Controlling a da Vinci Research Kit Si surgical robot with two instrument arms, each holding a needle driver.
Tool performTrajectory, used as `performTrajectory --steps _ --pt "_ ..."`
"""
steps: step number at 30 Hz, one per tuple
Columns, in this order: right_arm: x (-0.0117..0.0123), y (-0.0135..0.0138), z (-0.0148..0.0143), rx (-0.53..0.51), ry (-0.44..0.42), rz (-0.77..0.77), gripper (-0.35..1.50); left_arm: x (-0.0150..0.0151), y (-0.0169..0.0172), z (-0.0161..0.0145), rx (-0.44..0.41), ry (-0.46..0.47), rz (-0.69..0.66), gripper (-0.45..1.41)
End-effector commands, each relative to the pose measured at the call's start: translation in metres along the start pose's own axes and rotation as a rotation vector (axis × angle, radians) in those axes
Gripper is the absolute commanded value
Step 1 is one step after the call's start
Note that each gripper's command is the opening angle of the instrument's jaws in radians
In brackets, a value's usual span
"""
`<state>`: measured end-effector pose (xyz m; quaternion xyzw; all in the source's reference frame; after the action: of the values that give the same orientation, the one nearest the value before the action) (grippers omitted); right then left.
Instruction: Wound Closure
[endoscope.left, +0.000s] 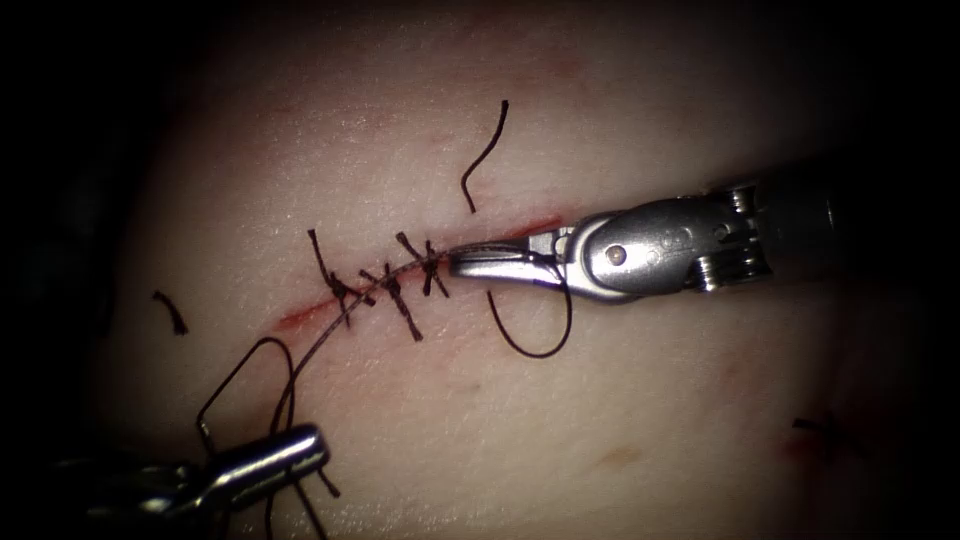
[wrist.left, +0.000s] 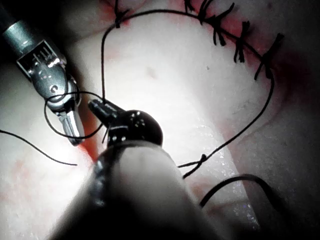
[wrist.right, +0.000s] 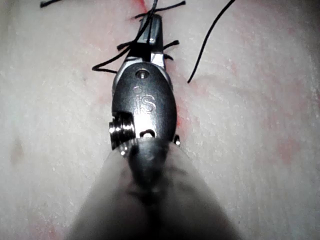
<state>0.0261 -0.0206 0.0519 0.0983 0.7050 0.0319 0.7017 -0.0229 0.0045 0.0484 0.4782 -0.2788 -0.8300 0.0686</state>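
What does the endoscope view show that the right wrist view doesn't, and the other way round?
Endoscope view: the left tool, jaws shut on the thread running taut from the stitches. Right wrist view: lettering on the right tool body. Both: the right tool's jaws shut on thread at the stitched cut.

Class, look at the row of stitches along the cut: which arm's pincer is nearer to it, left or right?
Right. The right pincer sits at the row of stitches, on the thread. The left pincer grips thread well below the cut.
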Motion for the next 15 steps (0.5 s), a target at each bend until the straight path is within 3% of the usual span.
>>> performTrajectory --steps 1,7,15 --pt "-0.0002 -0.0007 0.0008 0.008 0.006 0.004 -0.35 -0.0005 0.0003 0.0011 0.005 -0.004 0.0 -0.45" --pt "0.0001 -0.0012 0.0006 0.013 0.026 0.015 -0.35 -0.0033 0.0012 0.0038 -0.019 -0.02 0.022 -0.45" --pt "0.0007 -0.0015 0.0013 -0.022 0.085 0.023 -0.35 -0.0063 0.0049 0.008 -0.084 -0.03 0.01 -0.45"
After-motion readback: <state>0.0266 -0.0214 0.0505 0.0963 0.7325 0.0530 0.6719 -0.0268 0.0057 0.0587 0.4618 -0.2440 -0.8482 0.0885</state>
